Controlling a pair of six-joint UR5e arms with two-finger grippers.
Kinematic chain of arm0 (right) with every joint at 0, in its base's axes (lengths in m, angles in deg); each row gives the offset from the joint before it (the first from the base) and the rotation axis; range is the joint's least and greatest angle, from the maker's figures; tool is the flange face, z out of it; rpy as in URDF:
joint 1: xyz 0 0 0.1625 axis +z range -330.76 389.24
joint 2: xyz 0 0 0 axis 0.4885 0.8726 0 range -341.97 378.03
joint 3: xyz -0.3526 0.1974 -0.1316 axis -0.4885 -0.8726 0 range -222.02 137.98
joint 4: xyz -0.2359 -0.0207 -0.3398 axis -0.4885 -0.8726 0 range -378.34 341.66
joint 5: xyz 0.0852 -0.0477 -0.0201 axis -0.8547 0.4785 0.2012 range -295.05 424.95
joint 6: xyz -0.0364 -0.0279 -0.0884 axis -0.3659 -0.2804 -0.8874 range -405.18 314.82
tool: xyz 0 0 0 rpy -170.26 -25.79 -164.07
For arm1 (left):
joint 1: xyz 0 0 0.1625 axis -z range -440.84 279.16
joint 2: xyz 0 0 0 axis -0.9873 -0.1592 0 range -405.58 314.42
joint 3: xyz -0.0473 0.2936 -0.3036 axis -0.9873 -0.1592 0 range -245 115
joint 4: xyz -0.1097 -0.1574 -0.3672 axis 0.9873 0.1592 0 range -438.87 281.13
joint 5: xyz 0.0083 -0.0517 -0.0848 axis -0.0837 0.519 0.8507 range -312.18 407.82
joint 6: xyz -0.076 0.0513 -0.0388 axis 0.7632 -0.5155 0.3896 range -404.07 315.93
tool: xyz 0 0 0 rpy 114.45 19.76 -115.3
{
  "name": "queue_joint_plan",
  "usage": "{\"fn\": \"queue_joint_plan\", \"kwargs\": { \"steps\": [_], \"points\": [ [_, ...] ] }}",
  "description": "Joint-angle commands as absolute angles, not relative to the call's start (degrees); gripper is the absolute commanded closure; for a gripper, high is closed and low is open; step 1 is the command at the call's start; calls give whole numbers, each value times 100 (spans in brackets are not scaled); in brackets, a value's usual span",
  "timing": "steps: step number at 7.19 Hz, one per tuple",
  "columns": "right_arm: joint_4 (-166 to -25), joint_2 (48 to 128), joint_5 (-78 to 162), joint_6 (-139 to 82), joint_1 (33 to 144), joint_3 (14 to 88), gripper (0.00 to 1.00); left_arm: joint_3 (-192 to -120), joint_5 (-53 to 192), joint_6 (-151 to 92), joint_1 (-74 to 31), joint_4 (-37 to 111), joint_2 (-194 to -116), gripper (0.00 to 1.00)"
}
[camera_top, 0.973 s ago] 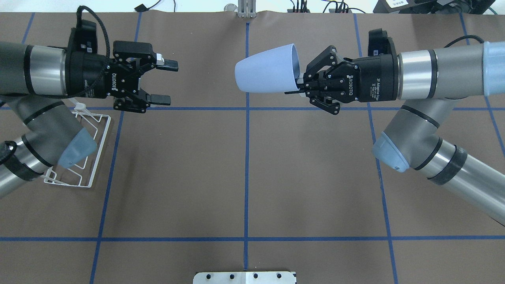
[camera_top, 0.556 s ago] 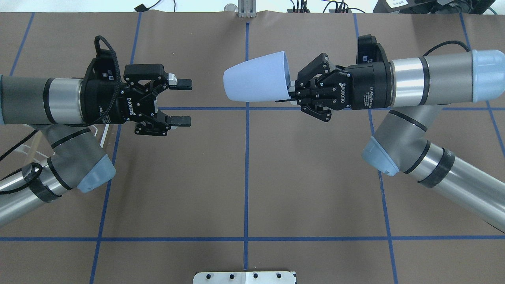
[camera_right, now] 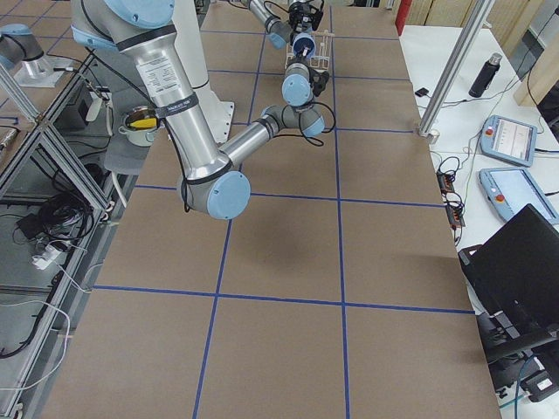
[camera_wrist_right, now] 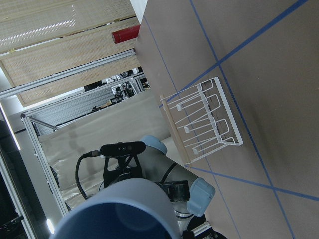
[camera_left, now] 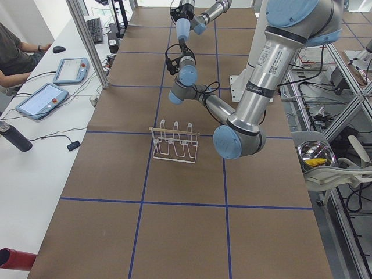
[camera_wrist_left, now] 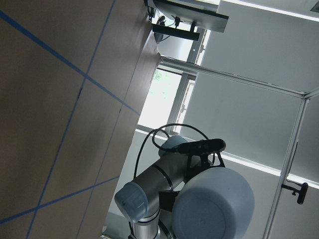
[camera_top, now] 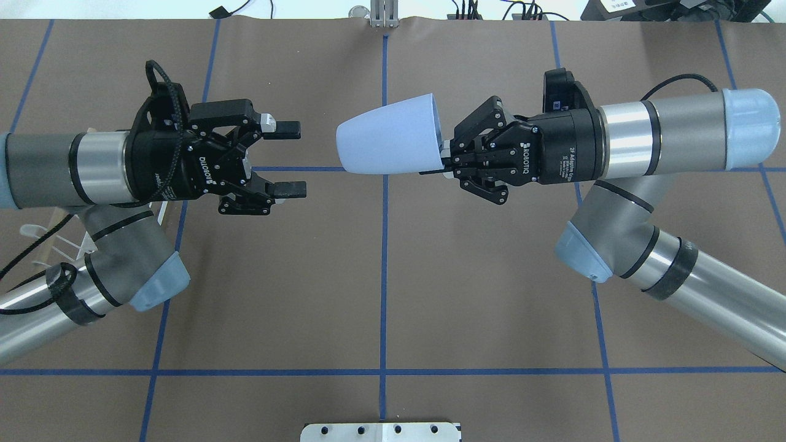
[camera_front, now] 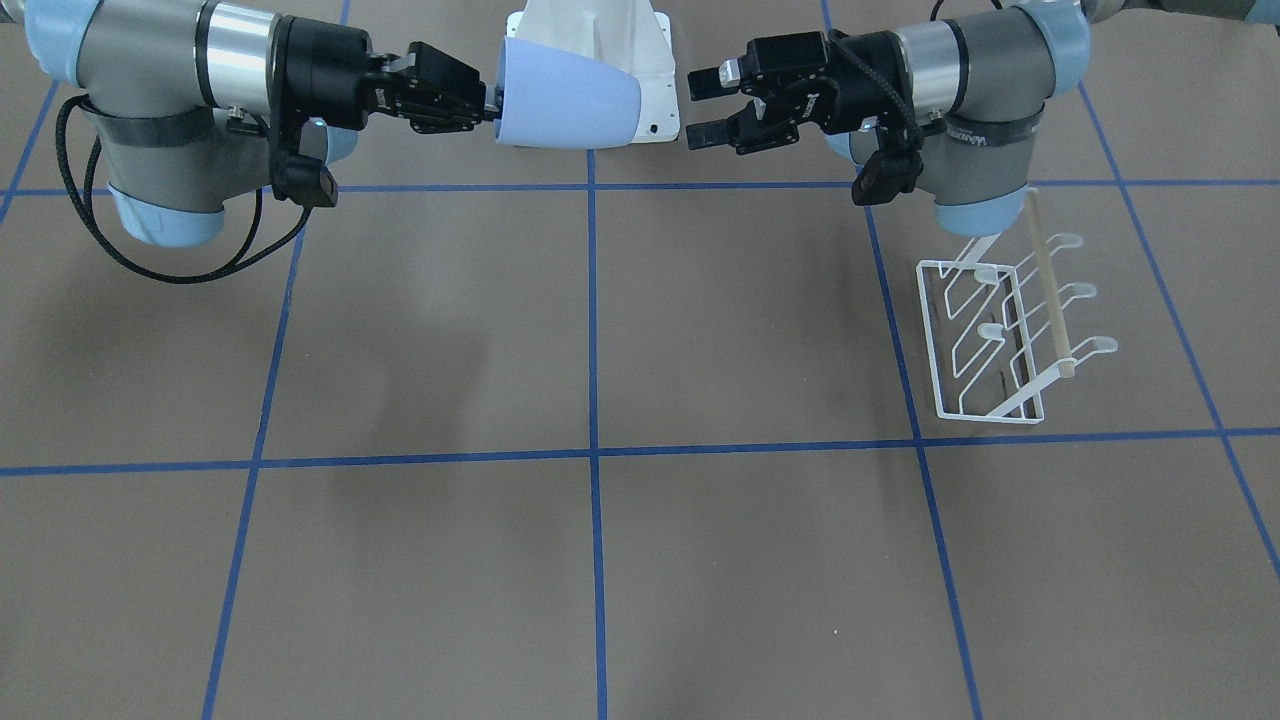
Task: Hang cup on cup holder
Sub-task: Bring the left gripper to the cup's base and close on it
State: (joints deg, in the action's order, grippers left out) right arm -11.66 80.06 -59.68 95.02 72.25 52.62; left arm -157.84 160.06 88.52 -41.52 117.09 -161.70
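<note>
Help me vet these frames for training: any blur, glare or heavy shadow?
Right wrist view: the cup is near and blurred, the cup holder sharp. Left wrist view: the window is blown out. Front-facing view: soft shadows on the table.

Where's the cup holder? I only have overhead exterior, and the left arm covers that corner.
Observer: Front-facing view shows the cup holder on the table, just past the left arm elbow, toward the operators' side.
Operator: Pegs free for the cup?
Observer: Yes, front-facing shows every one bare.
Operator: Upright or tipped?
Observer: Exterior left shows it upright on its base frame, wooden rod along the top.
</note>
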Motion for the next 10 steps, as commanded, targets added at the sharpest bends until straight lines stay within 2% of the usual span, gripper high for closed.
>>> {"fn": "queue_joint_plan", "kwargs": {
  "steps": [1, 10],
  "points": [
    [-955, 7921, -5907, 9885, 7152, 5272, 100, -15755, 15210, 8847, -4645, 12186, -16186, 1],
    [-41, 8193, -5757, 10203, 6923, 5281, 100, -15799, 14538, 8865, -4894, 12302, -16467, 1]
  ]
}}
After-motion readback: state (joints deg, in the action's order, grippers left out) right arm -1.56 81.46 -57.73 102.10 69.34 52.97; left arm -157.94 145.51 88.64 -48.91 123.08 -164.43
